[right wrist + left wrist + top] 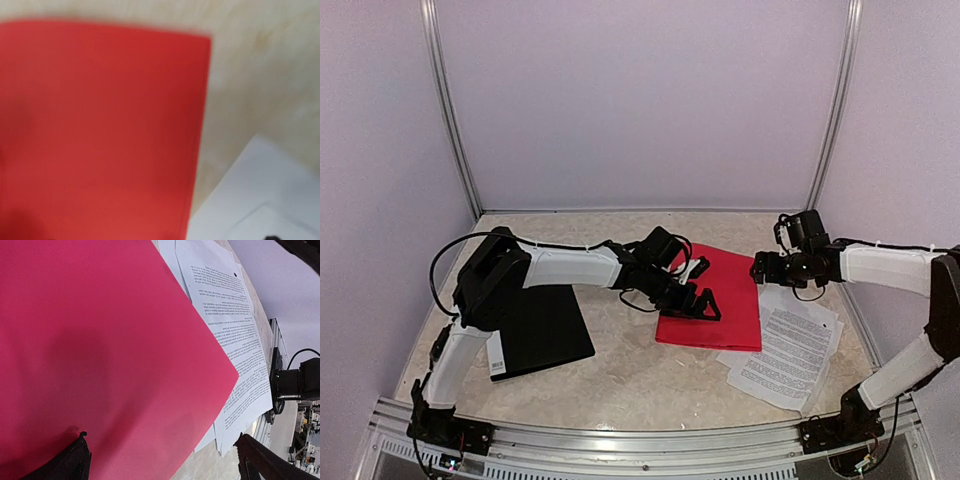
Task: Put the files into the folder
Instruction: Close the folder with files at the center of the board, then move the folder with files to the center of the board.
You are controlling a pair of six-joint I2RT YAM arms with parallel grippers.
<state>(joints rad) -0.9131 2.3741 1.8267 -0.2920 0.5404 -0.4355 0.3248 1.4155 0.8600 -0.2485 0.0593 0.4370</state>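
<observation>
On the table (620, 375), right of centre: loose paper sheets (790, 350) lie fanned in a shallow stack, the top one printed with dense black text. They are flat on the surface, outside the folder. My left wrist view shows the same sheets (235, 335) with their edge running under the folder's side.

Red folder (730, 300): flat near the middle of the table, just left of the sheets. It fills most of my left wrist view (100, 340). My right wrist view is blurred, showing only folder (100, 125), a white sheet corner (250, 200) and bare table between.

Black board (545, 330): flat at the left, well apart from the folder, with a white label at its left edge.

My left gripper (705, 303): over the folder's near left part, jaws wide apart, nothing between them (167, 465).

My right gripper (762, 268): by the folder's right edge, above the far end of the sheets, jaws apart, holding nothing.
</observation>
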